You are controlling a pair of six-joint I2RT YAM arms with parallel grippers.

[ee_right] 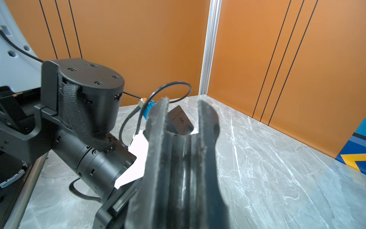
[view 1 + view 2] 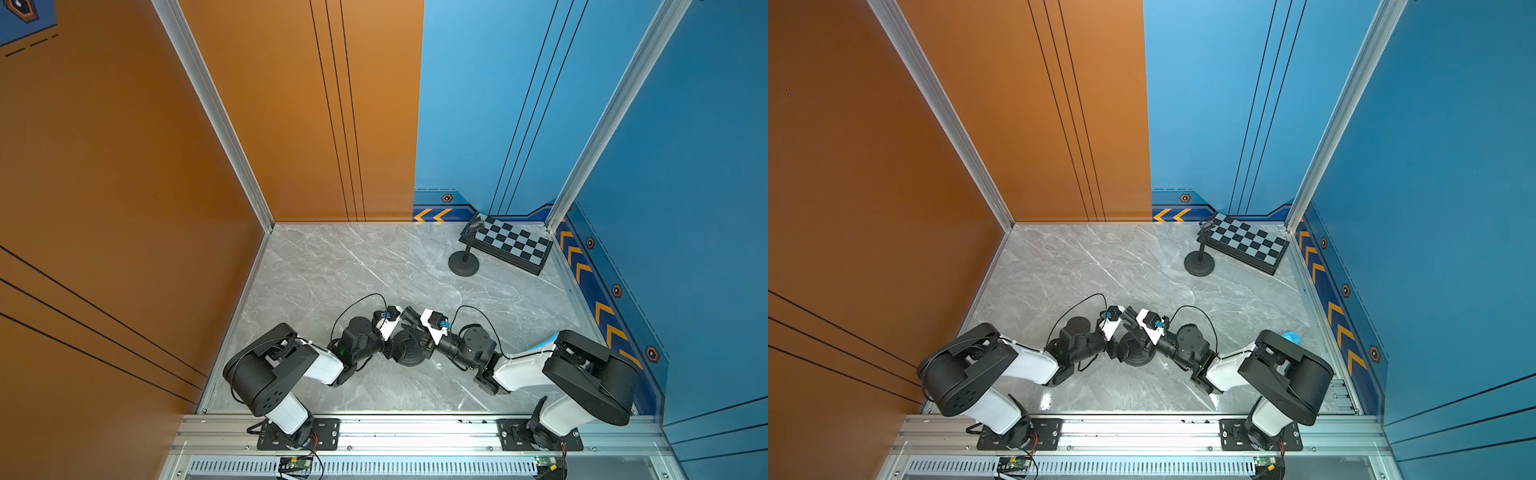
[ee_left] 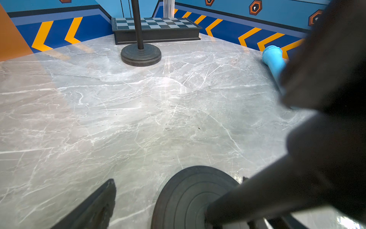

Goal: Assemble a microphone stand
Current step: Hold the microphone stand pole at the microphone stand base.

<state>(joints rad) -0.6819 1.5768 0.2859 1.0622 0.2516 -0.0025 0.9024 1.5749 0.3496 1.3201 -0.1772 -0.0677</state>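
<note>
A black round base lies on the marble table near the front, between both arms. In the left wrist view the base has a black pole meeting its centre at a slant. My left gripper is open, its jaws standing wide on either side of the base; one finger shows plainly. My right gripper is shut on the pole, which runs along between its fingers. In a top view the right gripper reaches over the base from the right.
A second black stand with a clip on top stands upright at the back right, beside a folded chessboard. A blue microphone lies by the right wall, partly behind the right arm. Walls close in three sides.
</note>
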